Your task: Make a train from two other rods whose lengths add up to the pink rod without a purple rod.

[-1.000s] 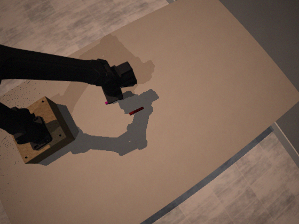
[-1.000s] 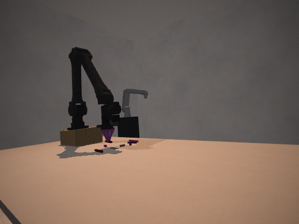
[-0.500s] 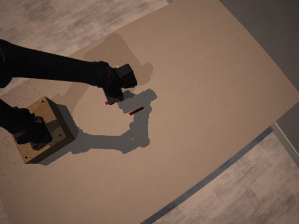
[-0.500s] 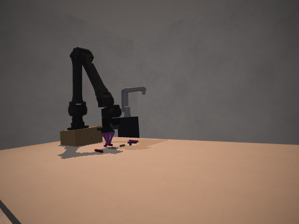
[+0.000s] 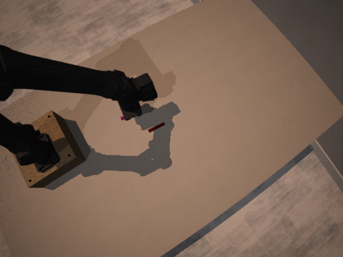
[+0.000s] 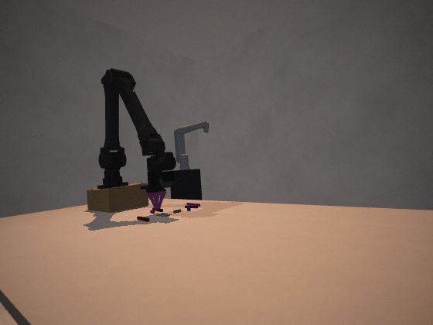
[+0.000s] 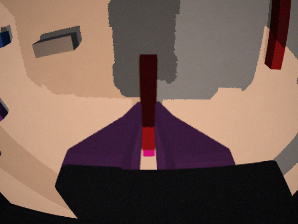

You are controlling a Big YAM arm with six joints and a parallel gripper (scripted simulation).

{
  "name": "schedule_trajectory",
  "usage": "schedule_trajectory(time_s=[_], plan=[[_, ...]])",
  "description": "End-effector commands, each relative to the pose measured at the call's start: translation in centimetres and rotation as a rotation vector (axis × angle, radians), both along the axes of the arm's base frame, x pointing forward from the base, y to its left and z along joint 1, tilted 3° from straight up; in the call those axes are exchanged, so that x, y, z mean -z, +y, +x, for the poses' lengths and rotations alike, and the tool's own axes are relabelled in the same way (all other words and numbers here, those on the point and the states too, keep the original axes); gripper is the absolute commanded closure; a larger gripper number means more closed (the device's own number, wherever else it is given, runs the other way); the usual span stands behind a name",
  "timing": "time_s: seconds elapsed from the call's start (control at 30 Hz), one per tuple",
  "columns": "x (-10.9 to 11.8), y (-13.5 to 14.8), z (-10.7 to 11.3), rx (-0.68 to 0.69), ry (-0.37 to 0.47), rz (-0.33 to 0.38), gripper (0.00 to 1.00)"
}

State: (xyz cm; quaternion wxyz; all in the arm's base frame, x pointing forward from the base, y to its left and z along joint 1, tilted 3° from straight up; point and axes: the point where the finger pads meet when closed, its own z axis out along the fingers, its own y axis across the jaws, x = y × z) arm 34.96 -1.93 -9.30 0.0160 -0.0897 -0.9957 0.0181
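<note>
My gripper is shut on a dark red rod that lies lengthwise between the purple fingers, low over the table. A short magenta rod lies on the table at the gripper's lower left edge. In the wrist view it shows just at the near end of the held rod. I cannot tell if they touch. A second red rod lies flat in the arm's shadow to the right, apart from the gripper; the wrist view shows it at the upper right.
A grey rod, a blue rod and a dark purple-looking rod lie beyond the gripper. The arm's wooden base block stands to the left. A black box stands at the back.
</note>
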Motion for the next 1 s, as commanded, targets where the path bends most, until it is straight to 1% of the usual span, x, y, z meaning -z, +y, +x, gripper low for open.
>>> schedule_trajectory(time_s=[0.0, 0.6, 0.97], plan=[[-0.2, -0.4, 0.9, -0.005, -0.020, -0.002, 0.95], [-0.2, -0.4, 0.9, -0.005, -0.021, -0.002, 0.95], [-0.3, -0.5, 1.9, -0.007, -0.029, -0.003, 0.95]])
